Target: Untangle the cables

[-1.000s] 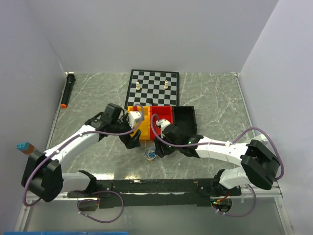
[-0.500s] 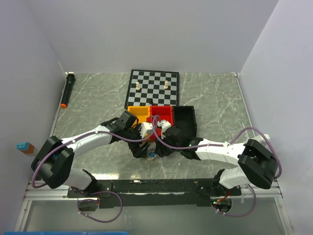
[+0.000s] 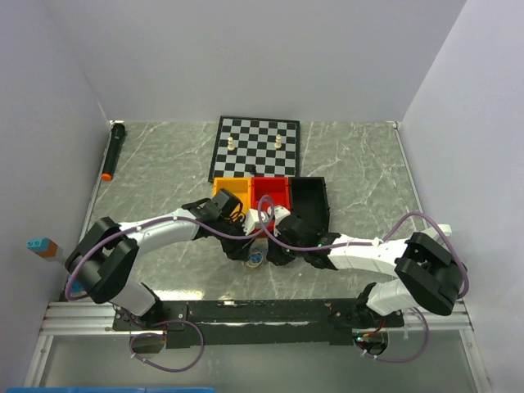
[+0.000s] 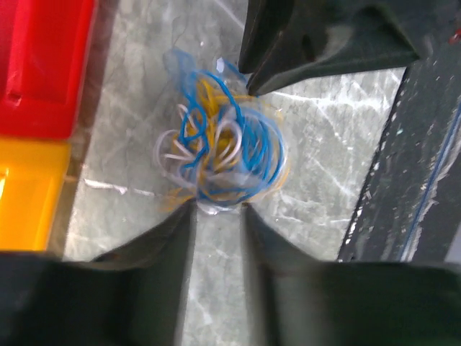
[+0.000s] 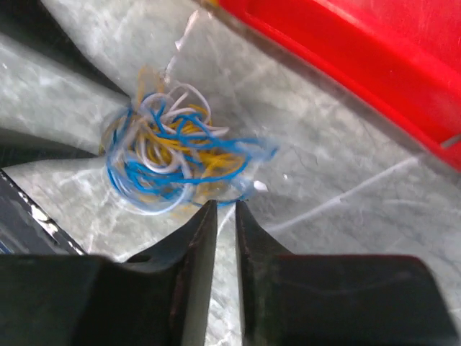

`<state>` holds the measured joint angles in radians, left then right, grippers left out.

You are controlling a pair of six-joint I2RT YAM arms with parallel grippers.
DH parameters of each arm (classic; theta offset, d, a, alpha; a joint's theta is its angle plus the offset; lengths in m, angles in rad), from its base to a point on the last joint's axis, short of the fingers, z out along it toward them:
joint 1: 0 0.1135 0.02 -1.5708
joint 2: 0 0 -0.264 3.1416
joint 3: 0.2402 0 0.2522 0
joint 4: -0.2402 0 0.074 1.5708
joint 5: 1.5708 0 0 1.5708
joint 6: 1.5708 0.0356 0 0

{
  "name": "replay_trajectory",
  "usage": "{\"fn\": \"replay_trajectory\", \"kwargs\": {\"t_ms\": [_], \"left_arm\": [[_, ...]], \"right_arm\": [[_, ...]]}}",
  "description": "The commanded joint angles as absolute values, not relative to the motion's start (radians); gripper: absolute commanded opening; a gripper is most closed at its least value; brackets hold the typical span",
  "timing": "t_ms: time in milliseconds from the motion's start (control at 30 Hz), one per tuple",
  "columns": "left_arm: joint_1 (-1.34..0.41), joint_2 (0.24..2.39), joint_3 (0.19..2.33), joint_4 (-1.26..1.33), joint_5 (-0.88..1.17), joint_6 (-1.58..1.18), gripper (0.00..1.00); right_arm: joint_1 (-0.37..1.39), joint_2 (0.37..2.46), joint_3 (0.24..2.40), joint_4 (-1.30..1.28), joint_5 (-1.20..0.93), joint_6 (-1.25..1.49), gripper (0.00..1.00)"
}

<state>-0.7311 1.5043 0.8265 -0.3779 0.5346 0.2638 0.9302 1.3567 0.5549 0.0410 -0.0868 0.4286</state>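
Grey counter [image 3: 164, 164] is carrying the cables [image 4: 220, 155]. The left end effector [image 4: 217, 210] and right end effector [image 5: 225, 207] are flanking them, slightly parted, grip unclear. Pulling apart risks tightening knots.

The grey marbled worktop [image 3: 164, 164] is carrying everything. A chessboard [image 3: 257, 147] is lying flat at its far middle. Just in front of the board, 3 trays are sitting side by side in a row: a yellow tray [image 3: 232, 188] on the left, a red tray [image 3: 271, 191] in the middle, a black tray [image 3: 309, 197] on the right. A black stick [image 3: 112, 151] with an orange near tip is lying along the far left edge, well apart from the rest. Near the trays' front edge, the cables [image 4: 220, 155] are resting on the worktop in 1 tight ball of blue, orange-yellow and whitish loops.
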Motion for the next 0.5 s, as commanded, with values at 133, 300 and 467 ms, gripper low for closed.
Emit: {"fn": "replay_trajectory", "kwargs": {"t_ms": [133, 300, 467], "left_arm": [[-0.755, 1.517, 0.885, -0.334, 0.508, 0.279, 0.01], [-0.755, 1.486, 0.893, -0.350, 0.491, 0.281, 0.01], [-0.755, 1.468, 0.890, -0.367, 0.482, 0.284, 0.01]], "right_arm": [[0.940, 1.298, 0.519, 0.035, -0.075, 0.434, 0.19], [0.939, 1.215, 0.474, 0.003, -0.043, 0.459, 0.27], [0.931, 1.163, 0.446, 0.003, -0.015, 0.492, 0.44]]}}
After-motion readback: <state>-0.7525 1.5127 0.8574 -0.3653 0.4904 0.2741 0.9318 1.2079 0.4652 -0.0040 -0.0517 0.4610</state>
